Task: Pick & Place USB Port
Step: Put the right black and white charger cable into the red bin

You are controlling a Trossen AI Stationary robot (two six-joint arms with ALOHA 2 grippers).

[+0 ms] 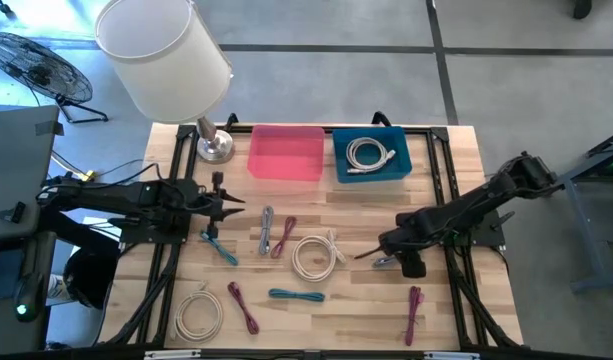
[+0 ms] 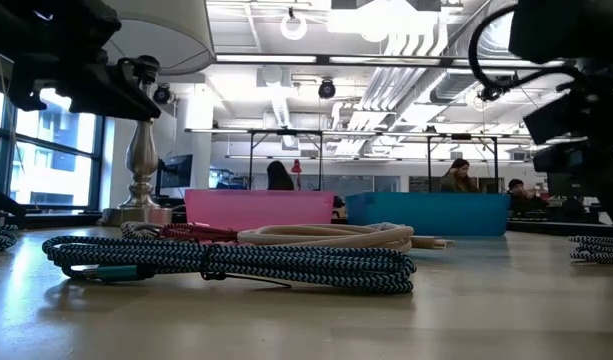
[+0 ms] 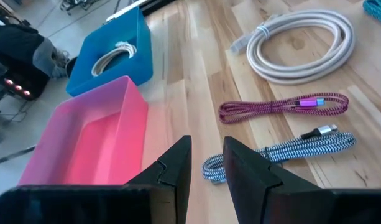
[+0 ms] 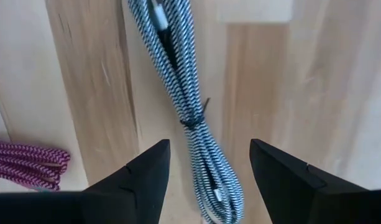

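A braided cable [image 4: 196,124] is straddled by the wide-spread right gripper [image 4: 209,163]; the left gripper [image 3: 207,163] is held narrowly parted, empty.

— Where's the left arm?
— Stretched in from the left edge, its left gripper [image 1: 229,205] raised, fingers [image 3: 174,171] parted by a narrow gap, nothing between them.
— And the right?
— Angled down from the far right, right gripper [image 1: 371,257] spread wide — fingers [image 4: 140,171] well apart, empty.
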